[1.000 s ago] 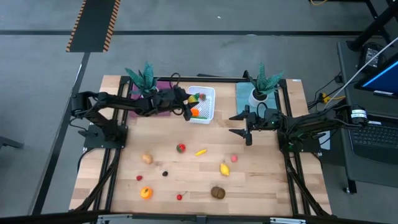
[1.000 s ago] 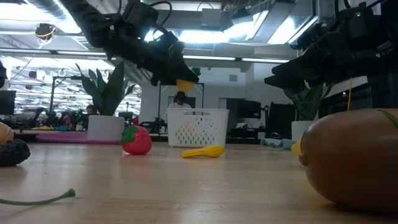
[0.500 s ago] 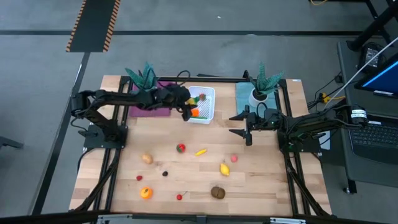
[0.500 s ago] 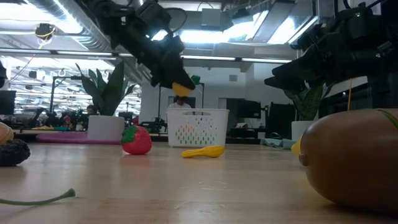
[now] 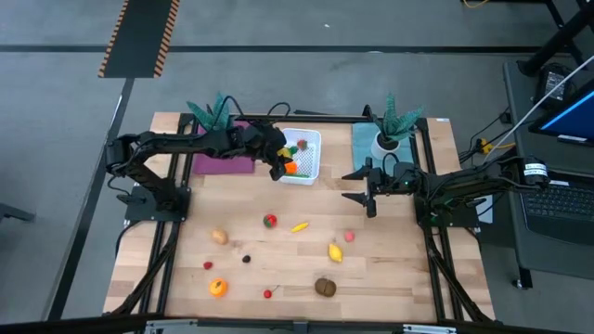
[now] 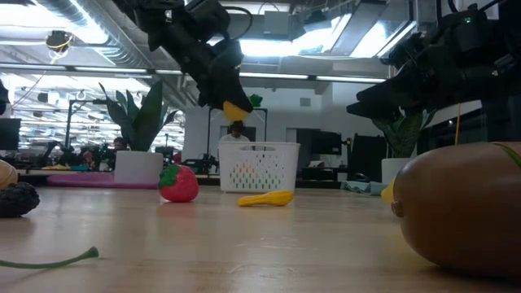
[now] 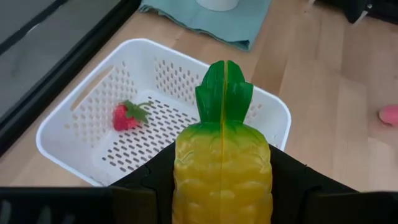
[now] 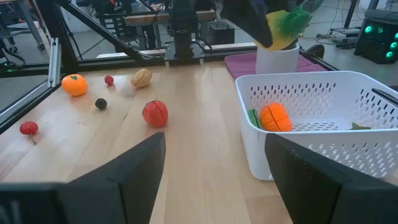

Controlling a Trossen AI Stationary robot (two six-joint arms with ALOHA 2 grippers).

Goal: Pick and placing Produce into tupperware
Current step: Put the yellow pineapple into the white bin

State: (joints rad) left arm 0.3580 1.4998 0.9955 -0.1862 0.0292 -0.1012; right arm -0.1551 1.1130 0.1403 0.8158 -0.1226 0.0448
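My left gripper (image 5: 277,166) is shut on a toy pineapple (image 7: 222,167), yellow with a green crown, above the near-left corner of the white perforated tub (image 5: 312,140). The low view shows this gripper (image 6: 230,104) above the tub (image 6: 259,167). In the tub lie a strawberry (image 7: 126,116) and an orange piece (image 8: 275,116). My right gripper (image 5: 358,186) hovers open to the tub's right, touching nothing. Loose on the table are a red strawberry (image 5: 269,221), banana (image 5: 299,225), lemon (image 5: 334,251), potato (image 5: 220,237), orange (image 5: 217,288) and kiwi (image 5: 325,287). My left gripper pinches the pineapple's yellow body (image 7: 221,180) between its two fingers, one on each side. The green crown (image 7: 224,90) sticks out past the fingertips. The fingers slant down from the table's left side. The pineapple is lifted clear, over the tub's rim.
Two teal spiky plants in white pots stand at the far edge (image 5: 215,115) (image 5: 391,125), on a purple mat (image 5: 223,163) and a teal mat (image 5: 363,145). Small cherries (image 5: 268,293) and a pink piece (image 5: 350,236) dot the near half. Bare wood lies between tub and produce.
My left arm has tipped its wrist more steeply downward while staying by the tub's near-left corner. The pineapple, still held, now points more steeply down toward the tub.
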